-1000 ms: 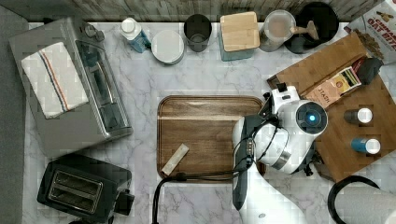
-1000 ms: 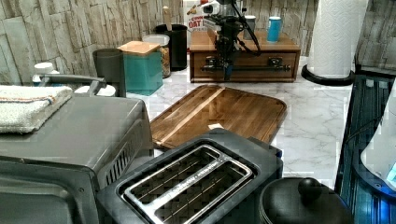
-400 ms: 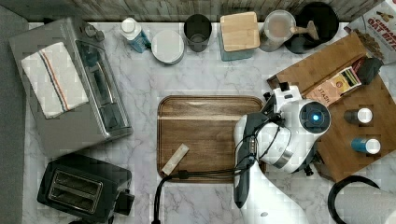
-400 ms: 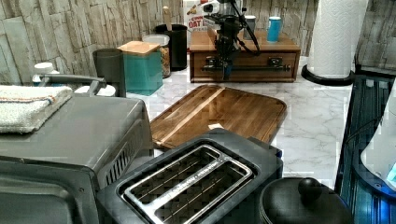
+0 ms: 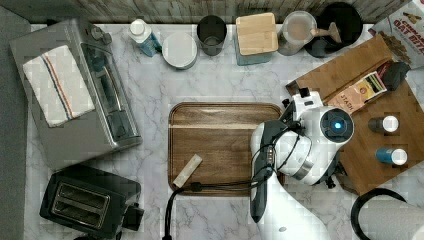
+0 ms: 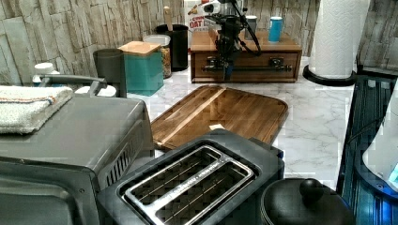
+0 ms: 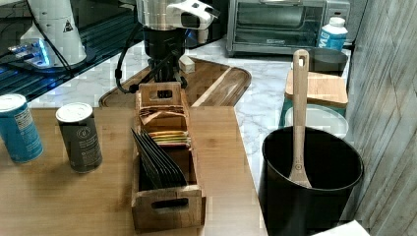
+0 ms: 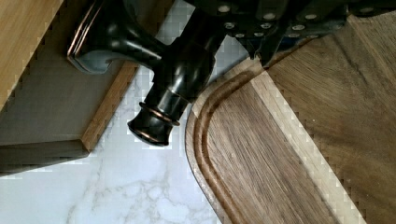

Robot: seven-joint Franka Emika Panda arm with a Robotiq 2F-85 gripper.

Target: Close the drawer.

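Left view: pincer [image 6: 228,70] at drawer [image 6: 245,64] front, against bar handle [image 6: 263,69]; finger state unclear

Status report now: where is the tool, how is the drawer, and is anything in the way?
Tool at the drawer front, by its handle. Drawer looks nearly shut. Tray lies just before it.

You have a glossy white-veined marble bench [image 5: 215,85]. The drawer [image 6: 244,63] front is smooth brown wood with a dark, polished metal handle [image 8: 163,79]. The serving tray [image 5: 220,145] is grained, satin wood. The toaster oven [image 5: 80,105] is brushed metal, carrying a cloth towel [image 5: 57,85].
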